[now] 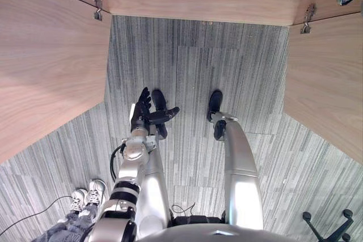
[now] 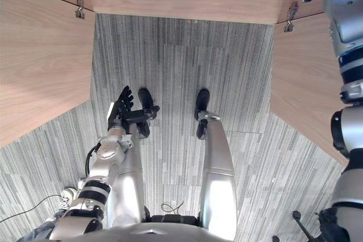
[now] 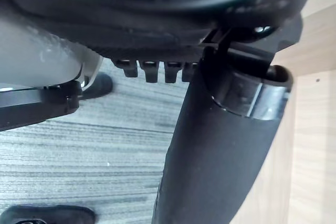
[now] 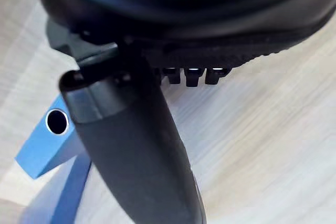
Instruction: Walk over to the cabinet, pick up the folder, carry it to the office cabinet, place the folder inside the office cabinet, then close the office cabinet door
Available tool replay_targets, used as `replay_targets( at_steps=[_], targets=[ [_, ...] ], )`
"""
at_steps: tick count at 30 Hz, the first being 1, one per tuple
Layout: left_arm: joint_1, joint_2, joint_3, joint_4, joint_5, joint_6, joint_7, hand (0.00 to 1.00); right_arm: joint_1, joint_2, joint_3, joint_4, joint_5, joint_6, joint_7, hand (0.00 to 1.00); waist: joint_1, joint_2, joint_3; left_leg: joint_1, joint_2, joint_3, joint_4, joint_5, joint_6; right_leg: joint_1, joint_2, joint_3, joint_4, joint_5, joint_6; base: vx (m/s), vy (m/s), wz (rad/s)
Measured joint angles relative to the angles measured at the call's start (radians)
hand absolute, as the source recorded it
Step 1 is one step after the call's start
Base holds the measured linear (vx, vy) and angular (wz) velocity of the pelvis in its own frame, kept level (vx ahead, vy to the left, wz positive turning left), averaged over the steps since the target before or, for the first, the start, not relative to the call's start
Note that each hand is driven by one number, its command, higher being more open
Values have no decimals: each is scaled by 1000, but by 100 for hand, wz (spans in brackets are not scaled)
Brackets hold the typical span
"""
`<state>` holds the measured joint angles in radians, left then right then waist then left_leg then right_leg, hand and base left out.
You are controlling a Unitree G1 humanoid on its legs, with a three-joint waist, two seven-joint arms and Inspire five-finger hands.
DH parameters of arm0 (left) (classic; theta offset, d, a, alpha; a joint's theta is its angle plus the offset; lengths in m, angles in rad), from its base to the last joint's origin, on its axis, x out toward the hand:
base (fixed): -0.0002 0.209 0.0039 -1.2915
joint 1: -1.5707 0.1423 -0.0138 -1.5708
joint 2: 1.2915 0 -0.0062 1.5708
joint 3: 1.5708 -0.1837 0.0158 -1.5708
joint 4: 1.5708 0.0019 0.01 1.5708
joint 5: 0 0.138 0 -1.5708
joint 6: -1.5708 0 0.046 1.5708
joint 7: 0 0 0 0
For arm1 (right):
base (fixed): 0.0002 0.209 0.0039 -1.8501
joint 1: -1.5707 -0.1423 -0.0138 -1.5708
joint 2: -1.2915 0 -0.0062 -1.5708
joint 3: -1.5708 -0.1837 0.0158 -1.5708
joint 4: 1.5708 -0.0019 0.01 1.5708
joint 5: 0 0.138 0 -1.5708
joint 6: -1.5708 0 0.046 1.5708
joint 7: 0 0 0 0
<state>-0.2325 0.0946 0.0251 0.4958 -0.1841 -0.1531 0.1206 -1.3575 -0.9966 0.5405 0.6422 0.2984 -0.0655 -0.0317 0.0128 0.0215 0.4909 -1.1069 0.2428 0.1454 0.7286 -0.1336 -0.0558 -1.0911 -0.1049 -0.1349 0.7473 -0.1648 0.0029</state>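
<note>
Right hand [image 4: 136, 150] raised at light wood cabinet [image 1: 198, 1]; fingers spread. Blue flat folder with round spine hole [image 4: 44, 150] just beside its thumb, against cabinet's pale wood. Left hand [image 1: 142, 116] low, well apart from folder, fingers straight and spread, holding nothing, above grey striped carpet [image 1: 198, 66].

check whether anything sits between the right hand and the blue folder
Nothing visible does. In the right wrist view the blue folder sits on the pale wood surface just past the thumb of the right hand, with no other object between them. Both cabinet doors stand open.
</note>
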Motion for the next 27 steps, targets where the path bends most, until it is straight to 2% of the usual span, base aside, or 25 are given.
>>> replay_targets(
  at_steps=[6, 11, 17, 24, 27],
  targets=[
    [0, 0, 4, -1, 0, 0, -1, 100, 60, -51, 0, -38, -188, -1, -1, 100, 9, -1, -1, 1, 3, 2, 6, -5, 8, 6, 1, -3, 0, 0, 0, 0, 0, 0],
    [8, 1, 28, 0, 8, 1, -3, 100, 129, -68, -3, -91, -260, -31, -1, 100, 10, -6, -4, 4, 3, 5, 7, -8, 11, 8, 1, -2, 0, -1, 1, 0, 0, 0],
    [13, 16, 31, -1, 30, 1, -20, 100, 233, -112, -18, -168, -259, -46, 1, 100, 24, -19, -12, 4, 3, 7, 4, -9, 11, 8, 1, -2, -5, -1, 1, 0, 0, 0],
    [17, 22, 32, 0, 41, 1, -20, 100, 360, -139, -90, -282, -246, -67, 6, 100, 27, -24, -15, 5, 4, 11, 5, -10, 11, 8, 2, 0, -9, -1, 1, 4, 4, 0],
    [20, 22, 38, 0, 41, 1, -21, 100, 431, -142, -126, -337, -201, -76, 21, 100, 29, -34, -20, 7, 6, 12, 5, -11, 11, 8, 4, 1, -9, -1, 1, 0, 0, 0]
  ],
)
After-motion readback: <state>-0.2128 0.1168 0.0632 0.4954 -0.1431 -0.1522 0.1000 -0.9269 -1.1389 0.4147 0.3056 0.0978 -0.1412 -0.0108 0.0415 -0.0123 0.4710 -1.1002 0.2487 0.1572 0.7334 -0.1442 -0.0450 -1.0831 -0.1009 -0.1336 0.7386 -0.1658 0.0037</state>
